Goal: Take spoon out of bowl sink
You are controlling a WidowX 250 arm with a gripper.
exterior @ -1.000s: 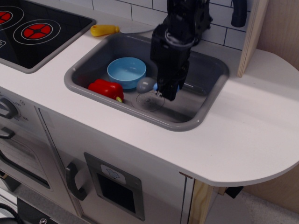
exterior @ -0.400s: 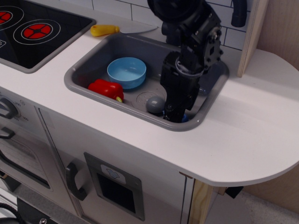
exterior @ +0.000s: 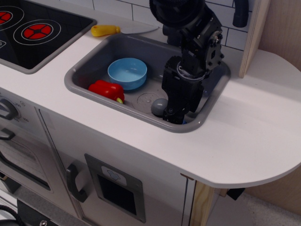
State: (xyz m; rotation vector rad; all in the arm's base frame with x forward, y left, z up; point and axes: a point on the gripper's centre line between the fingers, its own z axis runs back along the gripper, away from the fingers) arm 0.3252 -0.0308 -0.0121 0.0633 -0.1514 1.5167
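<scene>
The grey sink (exterior: pixel 84 70) is set in the white counter. The light blue bowl (exterior: pixel 127 72) sits empty at the sink's left. The spoon's grey scoop (exterior: pixel 159 106) shows near the sink's front right, with a sliver of its blue handle below the gripper. My black gripper (exterior: pixel 173 114) points down into the sink's front right corner and covers the spoon's handle. Its fingers appear closed on the handle, though the handle is mostly hidden.
A red toy pepper (exterior: pixel 107 90) lies in the sink in front of the bowl. A yellow-handled toy knife (exterior: pixel 106 30) lies on the counter behind the sink. A black stove top (exterior: pixel 33 33) is at the left. A wooden post (exterior: pixel 254 33) stands at the right.
The gripper moved with the spoon from the middle of the sink, next to the bowl, to the front right corner. In the last moment it shifted only slightly.
</scene>
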